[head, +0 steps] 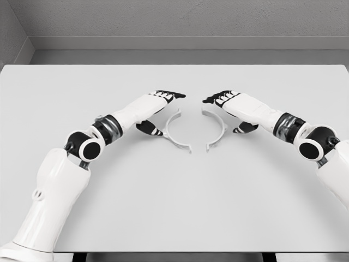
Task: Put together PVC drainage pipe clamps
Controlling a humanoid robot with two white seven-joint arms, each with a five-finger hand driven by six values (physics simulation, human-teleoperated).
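Head view showed two thin white semicircular PVC clamp halves lying flat on the pale grey table (174, 207), just above the centre of the frame. The left clamp half (173, 132) curved with its open side toward the right; the right clamp half (218, 130) curved with its open side toward the left. Their lower end tabs lay near each other but apart, with a narrow gap between them.

The left hand (158, 112) hovered over the outer edge of the left clamp half, fingers extended and loosely spread, thumb dropped low beside the arc. The right hand (232, 112) mirrored it over the right clamp half, fingers likewise extended, thumb low. Whether either thumb touched its part could not be determined; neither hand appeared closed on anything.

Handling assessment: each half appeared light, rigid and smooth, so it would likely slide on the table when pushed and could slip from a loose pinch. The thin arc might flex slightly under squeeze. The recommended hold was a thumb-and-finger pinch across the mid-arc, on the outer side, leaving both end tabs free for mating.
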